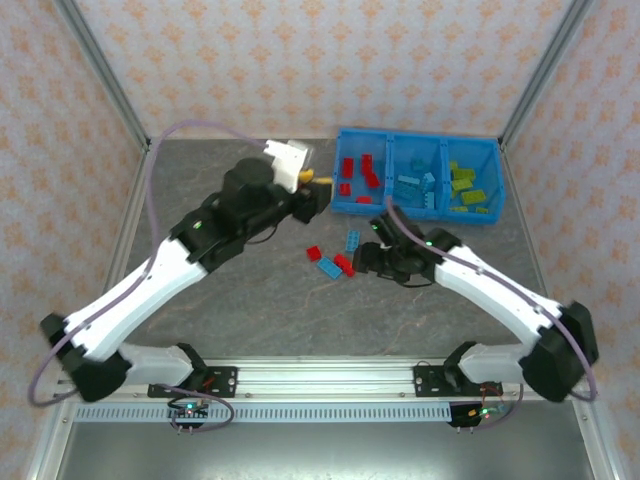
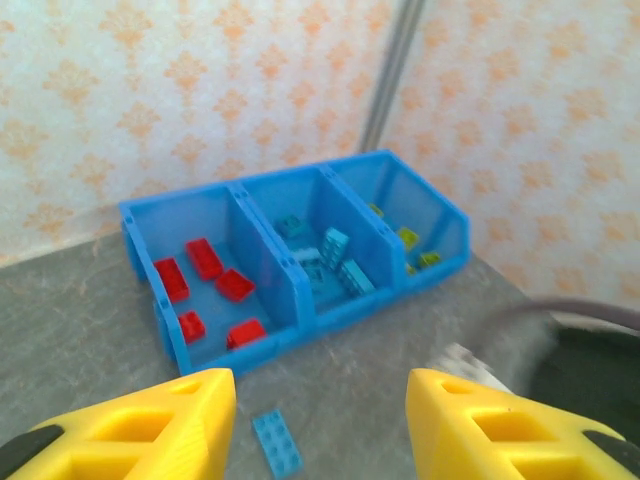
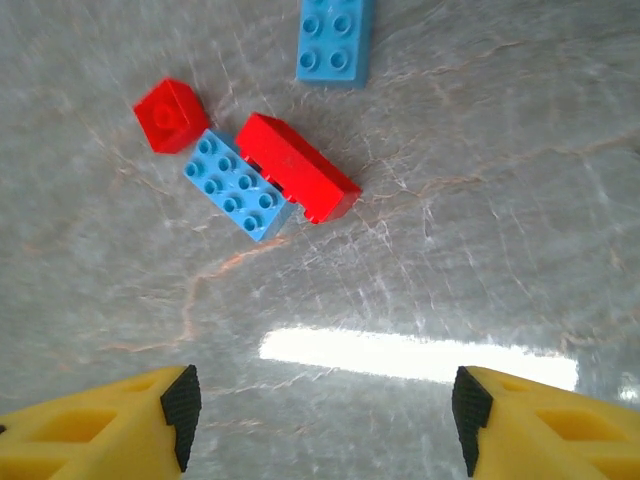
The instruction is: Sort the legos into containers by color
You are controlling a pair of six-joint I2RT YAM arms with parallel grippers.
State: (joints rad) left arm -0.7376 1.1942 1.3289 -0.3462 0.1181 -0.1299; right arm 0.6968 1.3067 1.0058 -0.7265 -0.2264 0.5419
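Right gripper (image 3: 322, 415) spread, legos (image 3: 238, 187) ahead

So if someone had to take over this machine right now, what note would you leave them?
Left gripper: open, empty, facing the blue bin.
Right gripper: open, empty, hovering over the loose bricks on the table.
Done: the bin holds red bricks in its left compartment, light blue bricks in the middle, lime green bricks in the right.
Left: four loose bricks. A long red brick lies against a light blue brick, a small red brick sits close beside them, and a second light blue brick lies apart. Reds go left, blues middle.
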